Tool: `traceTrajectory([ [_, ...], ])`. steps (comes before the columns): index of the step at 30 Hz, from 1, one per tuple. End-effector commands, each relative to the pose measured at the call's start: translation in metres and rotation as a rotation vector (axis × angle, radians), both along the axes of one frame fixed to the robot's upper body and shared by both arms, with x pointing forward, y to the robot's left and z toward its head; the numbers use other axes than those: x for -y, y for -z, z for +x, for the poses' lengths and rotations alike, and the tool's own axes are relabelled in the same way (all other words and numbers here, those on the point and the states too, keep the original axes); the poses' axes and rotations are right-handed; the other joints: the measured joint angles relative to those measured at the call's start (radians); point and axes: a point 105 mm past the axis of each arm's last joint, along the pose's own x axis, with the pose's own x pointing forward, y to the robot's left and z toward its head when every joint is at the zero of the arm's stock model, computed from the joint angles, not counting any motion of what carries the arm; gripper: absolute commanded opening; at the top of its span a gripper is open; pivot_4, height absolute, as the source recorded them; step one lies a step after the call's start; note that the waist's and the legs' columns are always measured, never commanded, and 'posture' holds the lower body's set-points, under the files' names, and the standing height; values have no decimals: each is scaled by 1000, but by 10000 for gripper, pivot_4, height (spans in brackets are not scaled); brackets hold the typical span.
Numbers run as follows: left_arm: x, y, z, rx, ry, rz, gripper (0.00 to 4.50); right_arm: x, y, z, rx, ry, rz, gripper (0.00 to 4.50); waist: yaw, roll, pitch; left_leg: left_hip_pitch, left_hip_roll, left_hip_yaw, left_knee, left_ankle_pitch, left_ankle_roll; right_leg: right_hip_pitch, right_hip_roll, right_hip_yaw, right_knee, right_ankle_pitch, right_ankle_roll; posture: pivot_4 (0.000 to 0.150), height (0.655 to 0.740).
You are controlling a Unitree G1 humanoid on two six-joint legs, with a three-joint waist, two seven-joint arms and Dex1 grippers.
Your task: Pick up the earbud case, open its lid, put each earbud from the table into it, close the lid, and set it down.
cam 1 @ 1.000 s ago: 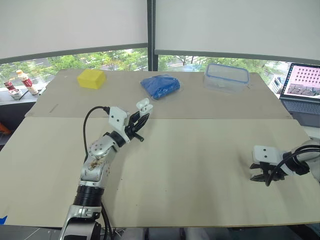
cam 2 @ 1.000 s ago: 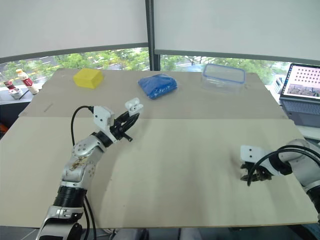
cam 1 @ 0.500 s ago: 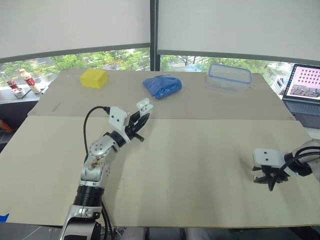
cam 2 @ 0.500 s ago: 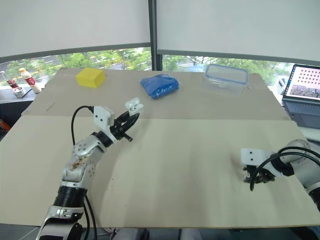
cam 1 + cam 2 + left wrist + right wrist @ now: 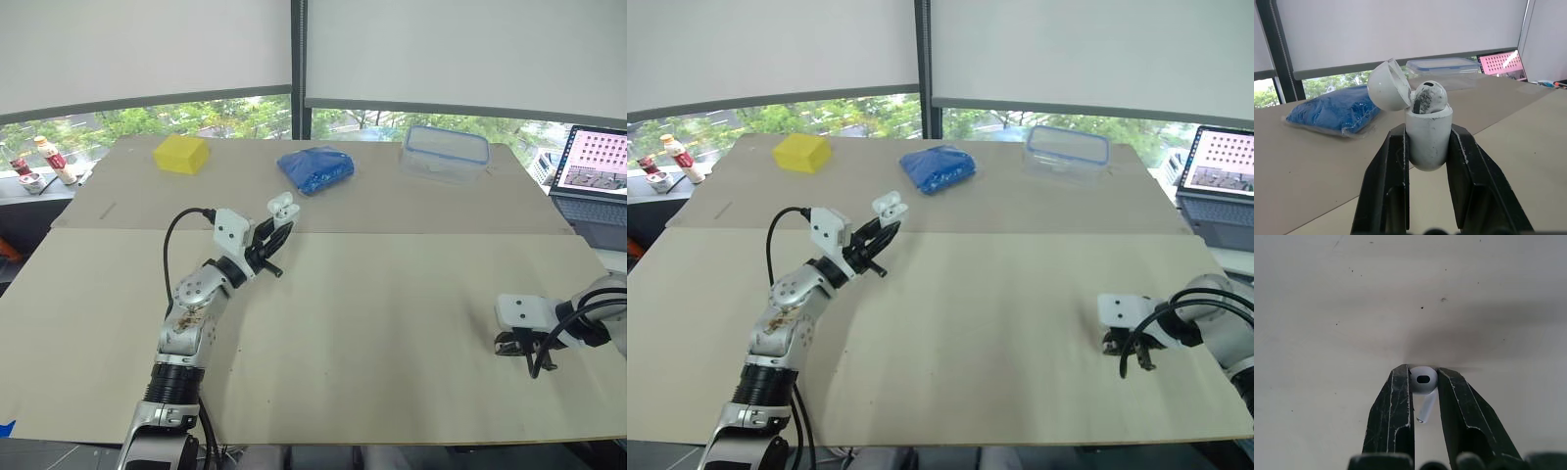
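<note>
Slight drift of the right gripper (image 5: 516, 345) toward the near edge of the table (image 5: 392, 294) since a second ago. Pinched between its fingers (image 5: 1393, 401): a white earbud (image 5: 1423, 378), stem down, low over the bare top, perhaps just touching it. No change at the left gripper (image 5: 1427, 128), raised left of centre and clamped on the upright earbud case (image 5: 1428, 139), with lid (image 5: 1388, 85) hinged open and a second earbud (image 5: 1430, 95) seated inside.
</note>
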Motion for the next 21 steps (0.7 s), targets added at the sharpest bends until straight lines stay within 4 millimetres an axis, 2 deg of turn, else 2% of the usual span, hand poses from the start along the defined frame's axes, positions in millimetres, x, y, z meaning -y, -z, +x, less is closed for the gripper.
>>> traceTrajectory([
  [1, 4, -17, -2, 62, 18, -11, 5474, -5, 6, 3, 10, 32, 49, 3489, -4, -1, 0, 0, 0, 0, 0, 0, 0, 0, 0, 0, 0, 0, 0, 1500, 7400],
  [4, 8, -18, -3, 64, 44, -15, 5474, -50, -14, 28, 140, 26, 263, 3489, -19, -3, 0, 0, 1, 0, 0, 0, 0, -1, 0, 0, 0, 0, 0, 1500, 7400],
  [6, 13, -20, -6, 64, 82, -23, 5474, -85, -43, 55, 298, 58, 467, 3489, -38, -3, 1, 1, 2, 1, -2, 0, -1, -2, 2, 1, 1, 0, -1, 1500, 7400],
  [9, 19, -20, -10, 61, 135, -16, 5474, -121, -88, 76, 434, 132, 754, 3489, -37, 8, 5, 0, 2, 1, -6, 2, -4, -7, 2, 3, 3, 0, -2, 1500, 7400],
  [12, 23, -20, -11, 54, 171, -4, 5474, -157, -135, 78, 545, 139, 1016, 3489, -20, 10, 5, -10, 1, 0, -5, 4, -9, -16, 2, 2, 5, 0, -2, 1500, 7400],
  [14, 25, -22, -12, 45, 195, -8, 5474, -176, -158, 74, 591, 144, 1147, 3489, -13, 10, 5, -18, 1, -2, -3, 7, -13, -22, 1, 1, 7, 1, -2, 1500, 7400],
  [16, 27, -23, -14, 30, 227, -12, 5474, -194, -177, 69, 617, 157, 1262, 3489, -8, 10, 5, -19, 0, -2, -2, 7, -12, -22, 1, 0, 9, 1, -2, 1500, 7400],
  [18, 30, -24, -15, 15, 255, -18, 5474, -207, -190, 67, 622, 187, 1358, 3489, -7, 10, 5, -19, -1, -2, -2, 6, -11, -22, 0, 0, 8, 2, -1, 1500, 7400],
  [21, 33, -25, -17, -3, 288, -29, 5474, -224, -191, 67, 606, 219, 1413, 3489, -9, 10, 5, -19, -2, -2, -2, 6, -10, -21, 0, 0, 7, 2, 0, 1500, 7400],
])
